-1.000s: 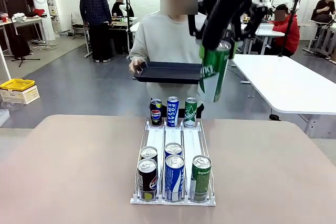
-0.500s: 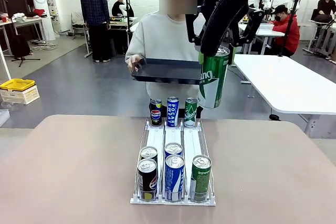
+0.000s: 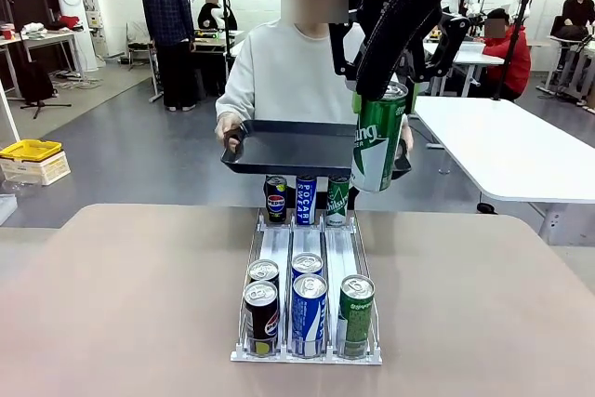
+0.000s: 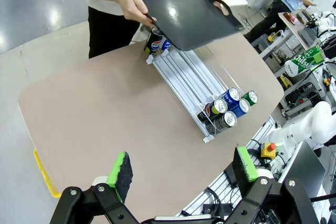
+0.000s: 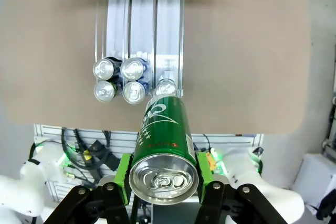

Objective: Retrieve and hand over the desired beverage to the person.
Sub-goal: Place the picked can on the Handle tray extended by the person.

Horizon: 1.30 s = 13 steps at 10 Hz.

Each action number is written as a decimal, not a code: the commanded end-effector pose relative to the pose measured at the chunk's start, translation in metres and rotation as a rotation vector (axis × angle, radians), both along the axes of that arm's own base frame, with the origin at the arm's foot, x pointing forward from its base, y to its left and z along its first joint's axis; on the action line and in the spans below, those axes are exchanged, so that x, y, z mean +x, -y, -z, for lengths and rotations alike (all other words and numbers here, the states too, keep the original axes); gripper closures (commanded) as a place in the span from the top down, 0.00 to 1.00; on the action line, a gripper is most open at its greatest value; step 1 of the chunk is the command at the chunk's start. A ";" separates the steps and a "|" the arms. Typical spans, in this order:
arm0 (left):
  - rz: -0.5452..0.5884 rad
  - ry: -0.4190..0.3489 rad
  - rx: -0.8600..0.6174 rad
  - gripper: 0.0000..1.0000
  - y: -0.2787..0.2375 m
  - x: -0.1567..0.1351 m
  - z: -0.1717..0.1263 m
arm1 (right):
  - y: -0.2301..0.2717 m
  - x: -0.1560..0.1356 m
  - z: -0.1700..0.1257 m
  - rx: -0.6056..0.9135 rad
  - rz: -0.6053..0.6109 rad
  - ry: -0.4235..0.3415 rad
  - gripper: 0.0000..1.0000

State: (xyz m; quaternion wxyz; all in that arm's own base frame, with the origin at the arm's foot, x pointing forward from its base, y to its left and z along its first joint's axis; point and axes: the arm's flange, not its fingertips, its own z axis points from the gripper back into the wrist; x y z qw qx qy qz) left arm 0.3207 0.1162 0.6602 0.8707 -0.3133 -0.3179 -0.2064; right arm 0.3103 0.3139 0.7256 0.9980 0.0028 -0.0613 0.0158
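Observation:
A tall green can [image 3: 376,141] hangs above the far end of the table, tilted slightly, with my right gripper [image 3: 390,92] shut on its top end. In the right wrist view the same green can [image 5: 164,145] sits between the green pads [image 5: 123,174] of the right gripper [image 5: 164,178]. The person [image 3: 288,67] in a light grey sweatshirt stands at the far side and holds a dark tray [image 3: 297,148] with both hands, level, just left of and behind the can. My left gripper [image 4: 184,166] stands open, high over the table's near corner, holding nothing.
A wire can rack [image 3: 307,248] lies in the table's middle. Black, blue and green cans [image 3: 309,313] stand at its near end, and three more cans [image 3: 306,197] at its far end under the tray. White tables [image 3: 507,146] and other people stand behind.
The person has brought the tray lower and nearer, over the rack's far end. The green can has hardly moved and now hangs next to the tray's right end.

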 end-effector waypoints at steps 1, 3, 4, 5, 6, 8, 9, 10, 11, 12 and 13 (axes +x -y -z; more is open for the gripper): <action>0.010 0.012 -0.010 1.00 -0.001 0.000 -0.001 | 0.004 -0.005 0.001 0.013 0.001 0.004 0.56; 0.010 0.012 -0.010 1.00 -0.001 0.000 -0.001 | 0.004 -0.005 0.001 0.013 0.001 0.004 0.56; 0.010 0.012 -0.010 1.00 -0.001 0.000 -0.001 | 0.004 -0.005 0.001 0.013 0.001 0.004 0.56; 0.010 0.012 -0.010 1.00 -0.001 0.000 -0.001 | 0.004 -0.005 0.001 0.013 0.001 0.004 0.56; 0.010 0.012 -0.010 1.00 -0.001 0.000 -0.001 | 0.004 -0.005 0.001 0.013 0.001 0.004 0.56; 0.010 0.012 -0.010 1.00 -0.001 0.000 -0.001 | 0.004 -0.005 0.001 0.013 0.001 0.004 0.56; 0.010 0.012 -0.010 1.00 -0.001 0.000 -0.001 | 0.004 -0.005 0.001 0.013 0.001 0.004 0.56; 0.010 0.012 -0.010 1.00 -0.001 0.000 -0.001 | 0.004 -0.005 0.001 0.013 0.001 0.004 0.56; 0.010 0.012 -0.010 1.00 -0.001 0.000 -0.001 | 0.000 0.000 0.000 0.000 0.000 0.000 0.58; 0.010 0.012 -0.010 1.00 -0.001 0.000 -0.001 | -0.004 0.028 -0.015 0.027 -0.017 0.007 0.58; 0.010 0.012 -0.010 1.00 -0.001 0.000 -0.001 | -0.009 0.060 -0.023 0.012 -0.038 0.010 0.58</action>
